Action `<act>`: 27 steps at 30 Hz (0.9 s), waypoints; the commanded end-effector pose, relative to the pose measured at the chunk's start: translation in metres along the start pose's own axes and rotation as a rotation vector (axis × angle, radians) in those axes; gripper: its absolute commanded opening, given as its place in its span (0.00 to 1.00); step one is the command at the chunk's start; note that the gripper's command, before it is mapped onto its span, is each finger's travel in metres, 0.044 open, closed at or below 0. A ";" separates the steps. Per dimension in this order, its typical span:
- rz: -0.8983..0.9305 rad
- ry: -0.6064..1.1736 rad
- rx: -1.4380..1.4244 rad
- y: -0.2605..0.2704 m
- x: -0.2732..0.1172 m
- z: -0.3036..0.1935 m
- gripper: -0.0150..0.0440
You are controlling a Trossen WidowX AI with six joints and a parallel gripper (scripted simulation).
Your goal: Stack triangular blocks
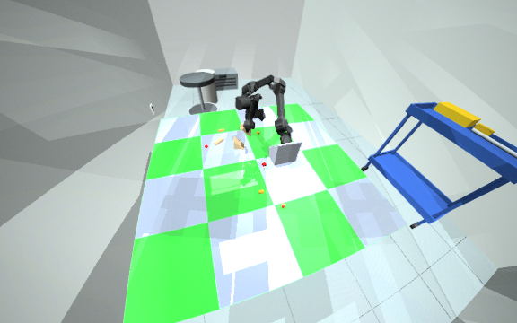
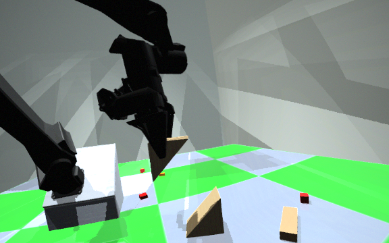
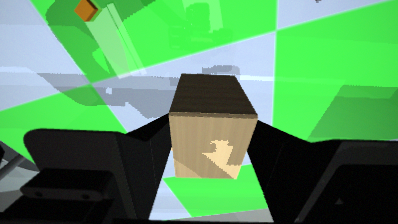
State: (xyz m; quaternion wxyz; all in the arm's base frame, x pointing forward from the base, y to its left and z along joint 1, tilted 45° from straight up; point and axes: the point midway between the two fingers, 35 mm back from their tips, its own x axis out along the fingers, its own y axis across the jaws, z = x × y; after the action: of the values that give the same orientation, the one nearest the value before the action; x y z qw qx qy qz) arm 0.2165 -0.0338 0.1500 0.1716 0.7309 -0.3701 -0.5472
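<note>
My gripper (image 2: 164, 151) (image 3: 208, 118) is shut on one triangular block (image 2: 174, 148) (image 3: 214, 150). It holds that block in the air, with a flat face up and the sloped face toward the lower right in the exterior view. The other triangular block (image 1: 238, 143) (image 2: 211, 219) rests on the table (image 1: 169, 274) (image 2: 245, 219), its sloped face up and rising to the right in the exterior view. The two blocks are apart, the held one higher and to the left there. The resting block does not show in the wrist view.
A light wooden bar (image 1: 219, 141) (image 2: 289, 221) and a red cube (image 1: 205, 146) (image 2: 304, 198) lie right of the resting block in the exterior view. The arm's grey base box (image 1: 286, 153) (image 2: 96, 175) stands left, a red piece (image 1: 264, 164) (image 2: 143, 196) beside it. Other small pieces lie around.
</note>
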 end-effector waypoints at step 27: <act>0.018 0.013 0.007 0.006 0.087 -0.017 0.25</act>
State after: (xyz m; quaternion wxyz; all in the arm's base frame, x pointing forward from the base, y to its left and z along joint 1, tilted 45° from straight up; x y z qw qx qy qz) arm 0.2401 -0.1027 0.1033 0.1720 0.7344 -0.3775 -0.5372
